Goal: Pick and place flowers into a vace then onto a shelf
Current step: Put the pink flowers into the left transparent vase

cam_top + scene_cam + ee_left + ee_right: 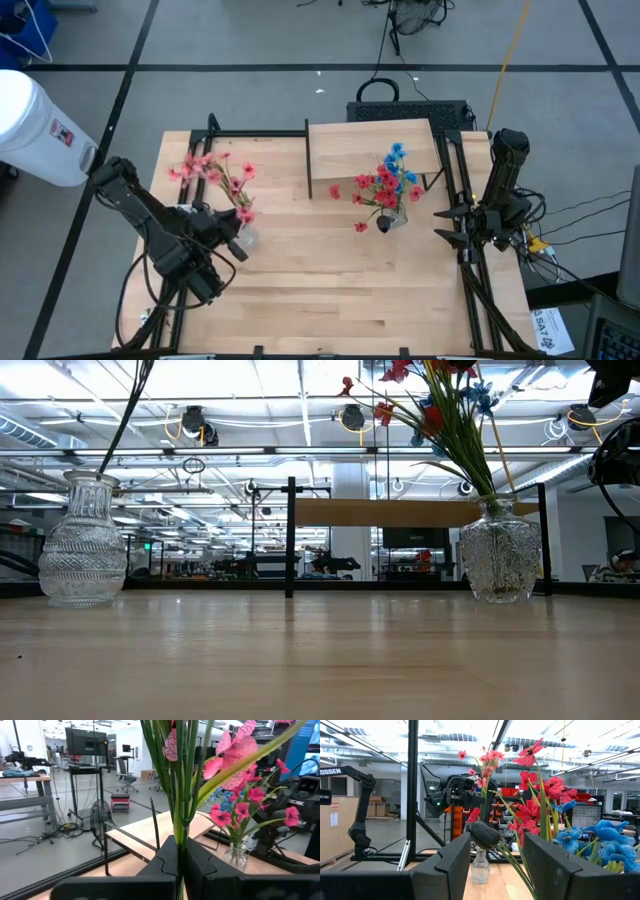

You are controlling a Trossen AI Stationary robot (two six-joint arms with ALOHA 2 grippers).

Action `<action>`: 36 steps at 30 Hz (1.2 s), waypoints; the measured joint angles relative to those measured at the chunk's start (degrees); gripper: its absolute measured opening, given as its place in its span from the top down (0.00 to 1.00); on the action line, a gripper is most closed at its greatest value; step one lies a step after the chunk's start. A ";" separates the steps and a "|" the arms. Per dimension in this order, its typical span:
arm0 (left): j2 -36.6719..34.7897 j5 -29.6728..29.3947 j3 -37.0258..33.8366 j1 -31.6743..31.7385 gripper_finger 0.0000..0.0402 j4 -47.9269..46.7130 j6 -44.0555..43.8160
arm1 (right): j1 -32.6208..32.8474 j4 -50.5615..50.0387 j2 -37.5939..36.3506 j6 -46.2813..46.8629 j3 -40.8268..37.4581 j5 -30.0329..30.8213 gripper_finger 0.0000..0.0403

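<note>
The left hand [179, 865] gripped a bunch of pink flowers [215, 175] by their stems above an empty vase [83, 540], apparently poised to lower them in. The right hand [462, 225] waited open near the filled vase [390, 220], which stood on the worktop [330, 290] before the shelf [345, 150].

2 vases [391, 221] on the table [340, 290], 1 left [243, 237]; shelf [372, 147] behind.

open tabletop [340, 290] up front — vases [390, 222] behind.
</note>
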 joint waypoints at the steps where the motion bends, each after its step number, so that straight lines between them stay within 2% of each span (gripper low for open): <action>1: -0.30 -0.02 -0.19 -0.20 0.99 -0.07 0.02 | 0.00 0.02 0.02 0.00 0.00 0.01 0.57; 21: -0.02 0.59 -0.88 -1.16 0.98 0.15 1.75 | 0.02 0.00 0.00 0.00 0.00 0.00 0.56; 28: -0.01 -0.15 -8.12 -1.16 0.97 2.71 -5.77 | 0.01 -0.02 0.01 0.00 0.00 0.00 0.57; 36: -0.02 0.06 -17.32 -1.25 0.97 14.63 -7.56 | 0.00 -0.01 0.02 0.00 0.00 0.00 0.56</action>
